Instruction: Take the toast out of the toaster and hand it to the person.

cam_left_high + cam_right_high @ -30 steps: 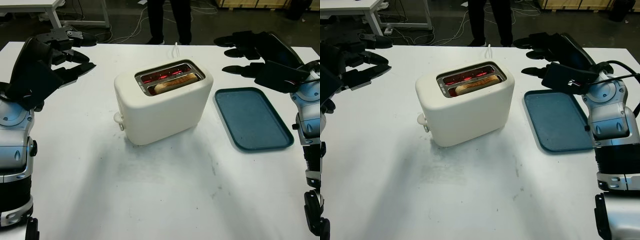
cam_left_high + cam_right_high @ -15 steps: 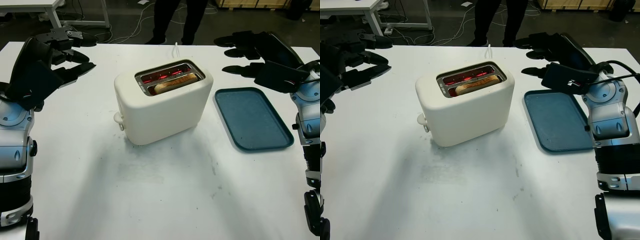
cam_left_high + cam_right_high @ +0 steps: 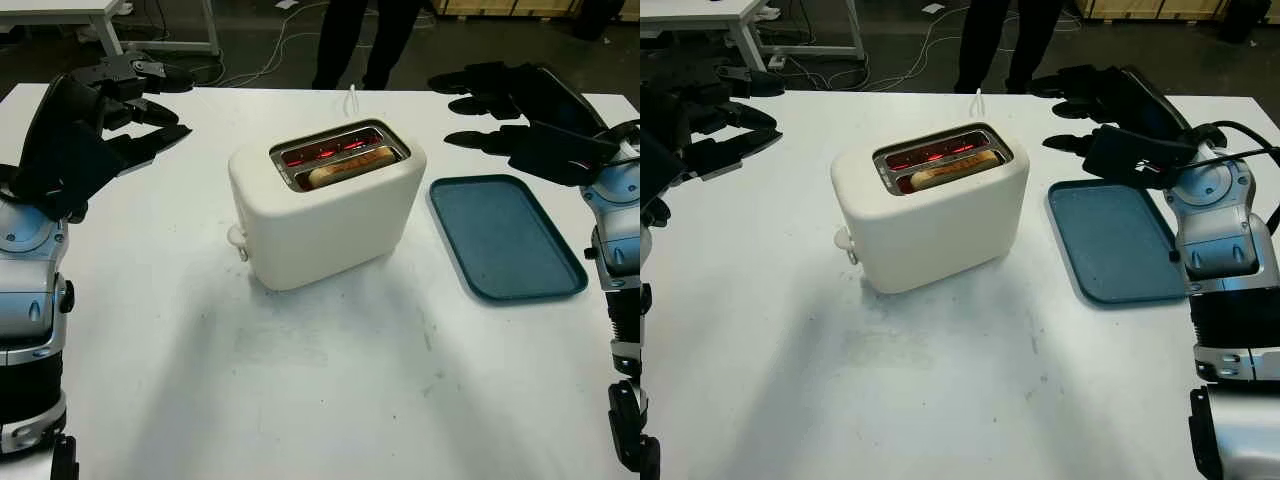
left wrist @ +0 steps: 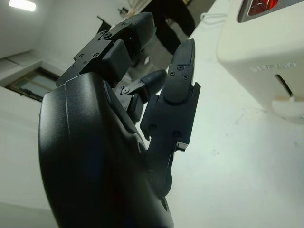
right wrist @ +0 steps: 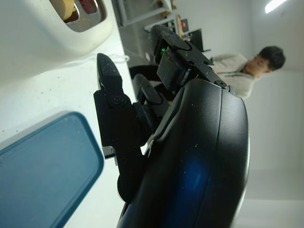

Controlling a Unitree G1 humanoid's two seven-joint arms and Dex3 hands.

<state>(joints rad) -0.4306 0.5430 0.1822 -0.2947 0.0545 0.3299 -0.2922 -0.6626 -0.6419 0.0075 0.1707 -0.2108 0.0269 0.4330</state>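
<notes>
We have both hands raised over the white desk [image 3: 330, 400] and neither has hold of anything. Our left hand [image 3: 95, 125] is open, well apart from the toaster [image 3: 325, 205] on its lever side. Our right hand [image 3: 525, 120] is open too, hanging above the far end of the blue tray [image 3: 505, 235], with the toaster just beyond its fingertips.

The toast [image 3: 350, 167] sits low in the nearer slot, between our two hands, its top edge barely above the rim. The far slot glows red, so we judge the elements are live.

The chief risk is heat: fingers pushed into the slot could touch the glowing wires or the hot metal rim. Because so little of the slice stands proud, a pinch may catch only crust, which could crumble or slip back down. Pulling at an angle could jam the bread against the slot wall and drag the light toaster along the desk, unless our other hand steadies it. The person [image 3: 365, 40] stands beyond the desk's far edge, so a weak grip could drop the slice during the long reach across.
</notes>
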